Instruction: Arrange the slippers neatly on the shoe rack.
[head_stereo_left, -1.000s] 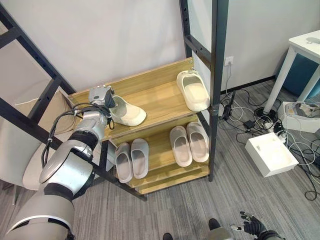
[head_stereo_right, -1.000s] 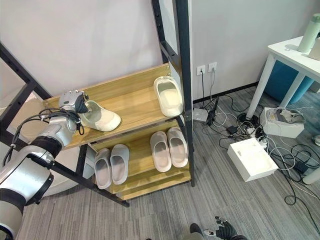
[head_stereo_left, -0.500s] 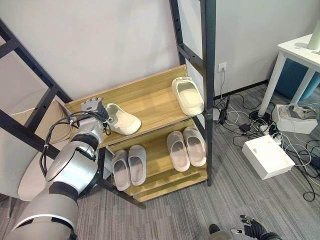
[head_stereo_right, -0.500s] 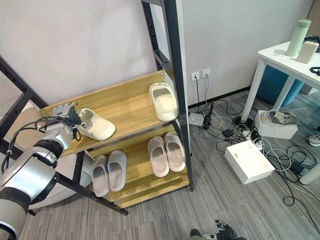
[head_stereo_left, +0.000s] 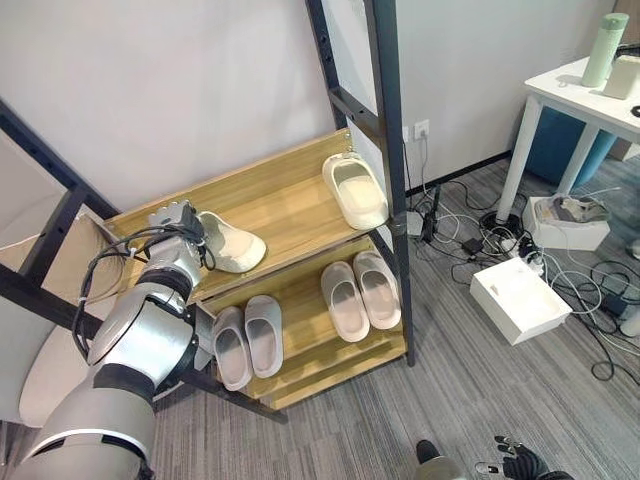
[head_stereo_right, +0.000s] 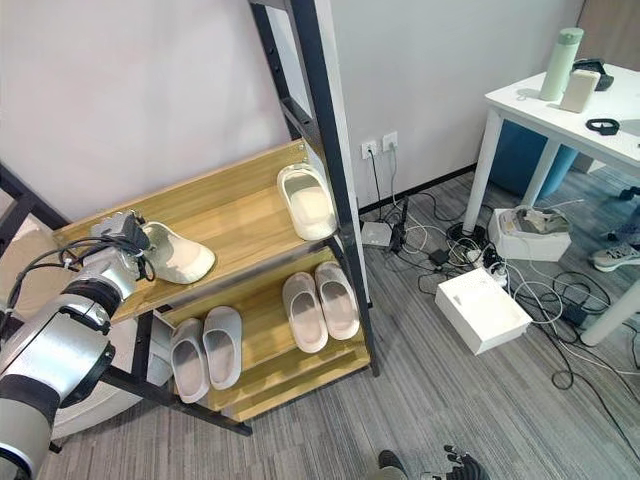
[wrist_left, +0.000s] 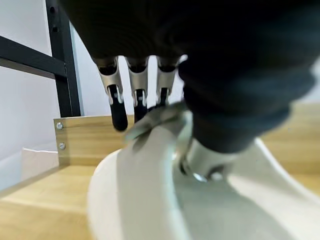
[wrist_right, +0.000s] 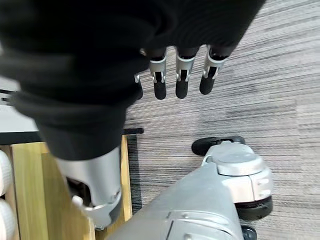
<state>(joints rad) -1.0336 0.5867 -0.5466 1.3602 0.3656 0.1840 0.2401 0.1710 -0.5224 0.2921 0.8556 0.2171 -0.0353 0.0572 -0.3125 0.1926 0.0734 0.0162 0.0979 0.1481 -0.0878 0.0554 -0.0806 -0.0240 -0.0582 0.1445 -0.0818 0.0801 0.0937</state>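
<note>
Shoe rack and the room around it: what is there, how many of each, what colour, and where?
shoe rack: one, light wood shelves in a black frame, against the wall
cream slippers: two, on the upper shelf, one at the left end in the robot's left hand, one at the right end
grey slippers: four, on the lower shelf, one pair on the left, one pair on the right
white boxes: two, on the floor right of the rack
white table: one, far right
green bottle: one, on the table
cables: a tangle, dark and white, on the floor by the wall sockets
left hand: fingers curled over the heel of the left cream slipper
right hand: low over the floor, fingers relaxed, holding nothing
</note>
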